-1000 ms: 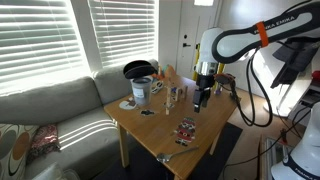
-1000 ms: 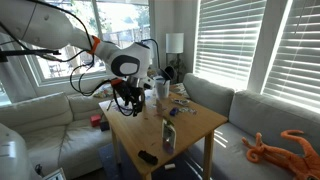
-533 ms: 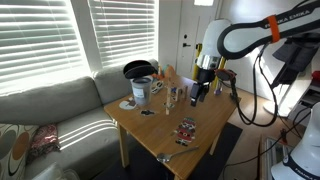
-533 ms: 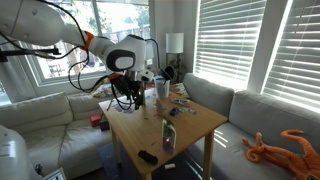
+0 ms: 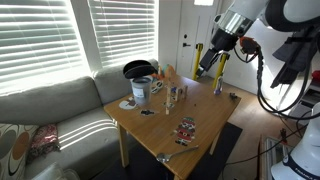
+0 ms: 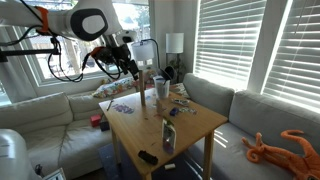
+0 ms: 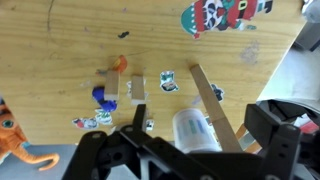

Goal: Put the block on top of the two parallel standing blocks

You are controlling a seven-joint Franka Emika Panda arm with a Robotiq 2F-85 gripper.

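Claw (image 5: 206,64) spread above table (image 7: 60,40), two standing blocks (image 7: 137,89), card (image 7: 222,15) lettering unreadable

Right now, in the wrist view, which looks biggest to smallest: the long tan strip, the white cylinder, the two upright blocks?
1. Long tan strip.
2. White cylinder, partly hidden.
3. Two upright blocks, alike in size.
Nearness to the camera may inflate the first two.

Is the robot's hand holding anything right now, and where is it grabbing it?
Nothing. The gripper is open and empty, high above the table. The long wooden block stands on the table by the white mug.
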